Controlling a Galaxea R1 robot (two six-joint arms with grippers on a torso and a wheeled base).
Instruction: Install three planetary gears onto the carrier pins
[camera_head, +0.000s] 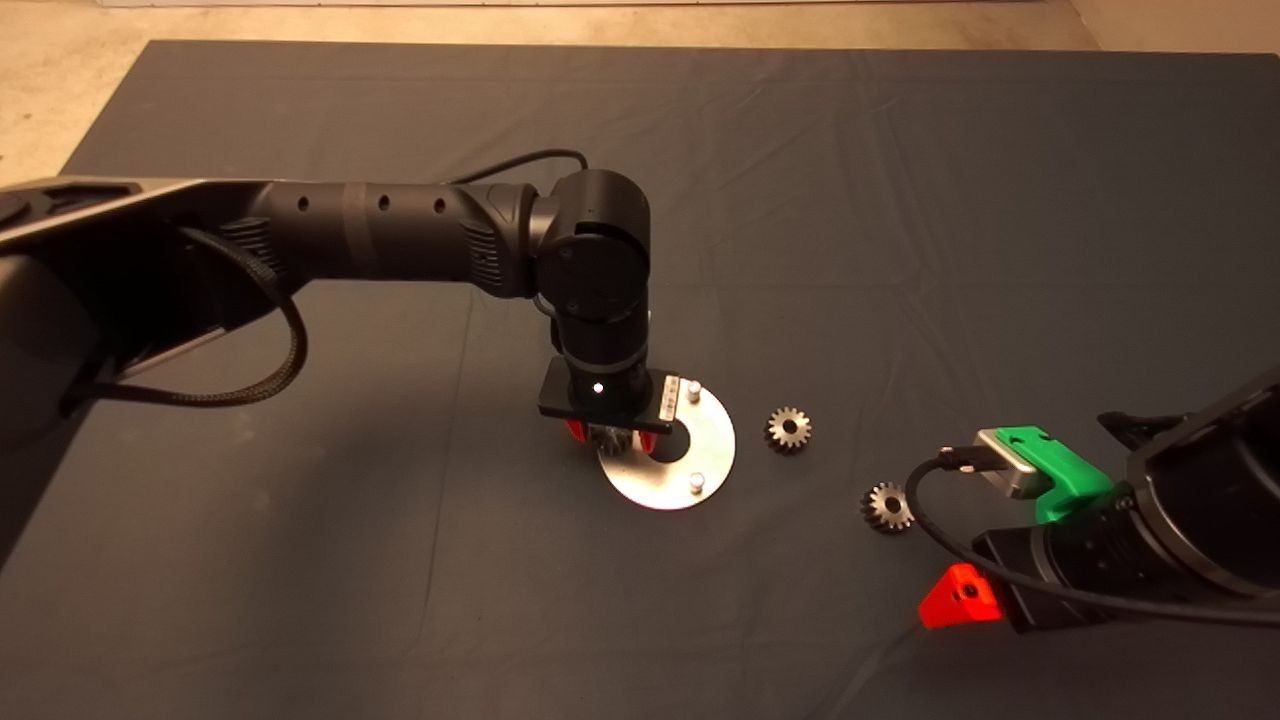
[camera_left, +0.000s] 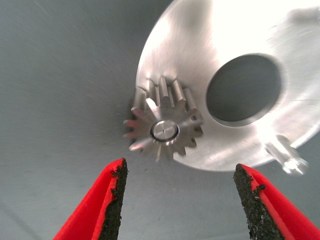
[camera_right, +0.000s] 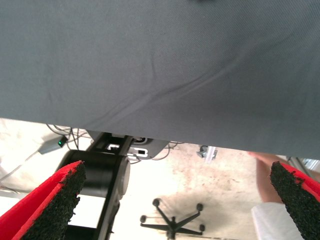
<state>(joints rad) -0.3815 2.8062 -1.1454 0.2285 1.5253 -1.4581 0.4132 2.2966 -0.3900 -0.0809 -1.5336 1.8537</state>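
The shiny round disc (camera_head: 712, 440) lies mid-mat, with two bare carrier pins (camera_head: 693, 386) (camera_head: 697, 483) standing on it. In the left wrist view one planetary gear (camera_left: 165, 131) sits on a pin near the rim of the disc (camera_left: 200, 45), the pin's end showing in its centre hole. My left gripper (camera_left: 182, 200) hangs just over that gear, open, with both pads (camera_left: 117, 200) apart from the teeth. Two more gears (camera_head: 789, 430) (camera_head: 887, 506) lie loose on the mat to the right of the disc. My right gripper (camera_right: 175, 205) is parked open at the lower right.
The dark mat (camera_head: 400, 560) has creases across its right half. The right wrist view shows the mat's edge, floor beyond it, a chair base (camera_right: 172, 217) and part of a person (camera_right: 267, 220). A black cable (camera_head: 930, 520) loops from the right arm near one loose gear.
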